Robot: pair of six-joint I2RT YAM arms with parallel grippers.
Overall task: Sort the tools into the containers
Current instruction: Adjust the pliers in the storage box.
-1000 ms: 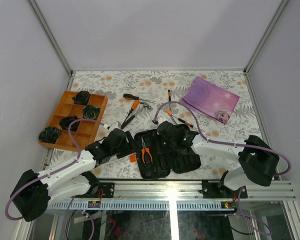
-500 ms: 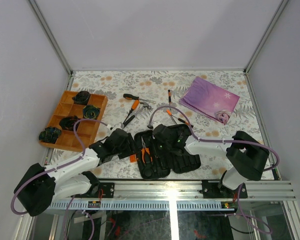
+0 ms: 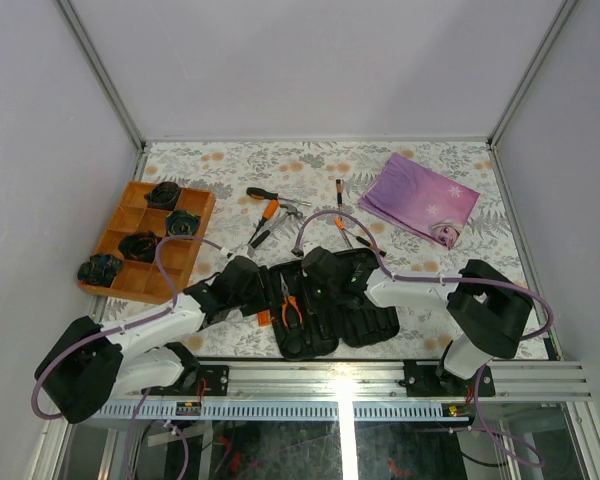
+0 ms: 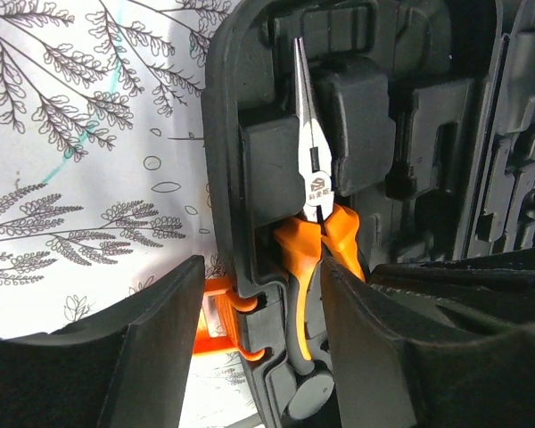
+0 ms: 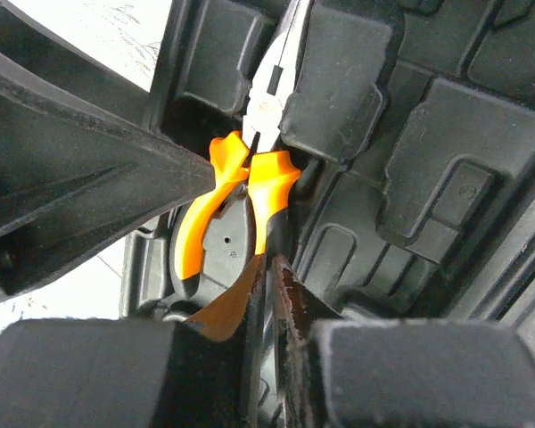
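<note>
The black tool case (image 3: 365,320) lies open at the near middle of the table. Orange-handled pliers (image 3: 291,305) rest in a moulded slot of its left half. My left gripper (image 4: 260,267) is open and straddles the case's left rim (image 4: 223,134), the orange latch (image 4: 216,312) and one handle of the pliers (image 4: 310,178). My right gripper (image 5: 269,260) is shut, with nothing between its fingers. Its tips sit at the right handle of the pliers (image 5: 250,178). More tools (image 3: 270,212) lie loose on the table behind the case.
An orange divided tray (image 3: 120,215) with black coiled lumps stands at the left. A purple cloth pouch (image 3: 420,200) lies at the back right. Loose screwdrivers (image 3: 352,232) lie just behind the case. Both arms crowd over the case's left half.
My right gripper has shifted a little at the pliers and its jaws have closed. The left gripper has narrowed a little and edged toward the case rim.
</note>
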